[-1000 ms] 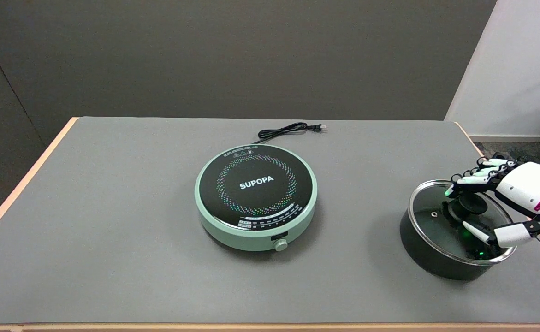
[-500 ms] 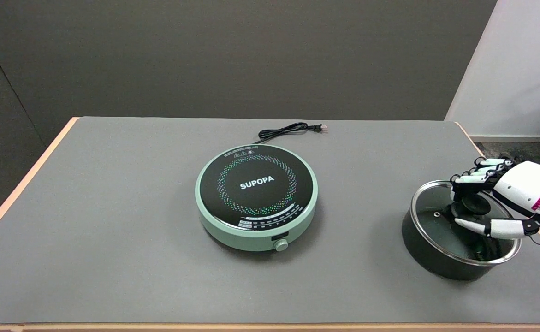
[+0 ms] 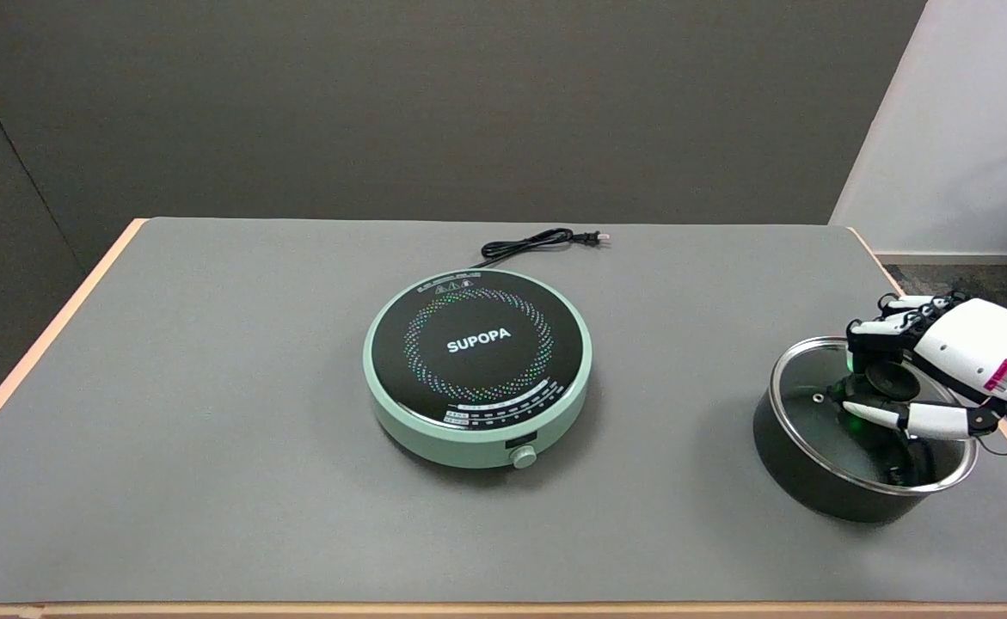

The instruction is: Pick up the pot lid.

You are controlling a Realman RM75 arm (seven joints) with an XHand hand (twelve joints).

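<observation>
Just round glass pot lid (image 3: 813, 413) w/ steel rim

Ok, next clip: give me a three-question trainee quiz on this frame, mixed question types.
1. True or false: the glass lid sits on the black pot.
2. What is the right hand closed around?
A. lid knob
B. cooker dial
C. power cord
3. Fill in: the cord lies coiled ____ the green cooker, at the table's far side.

Key: 1 true; 2 A; 3 behind.
</observation>
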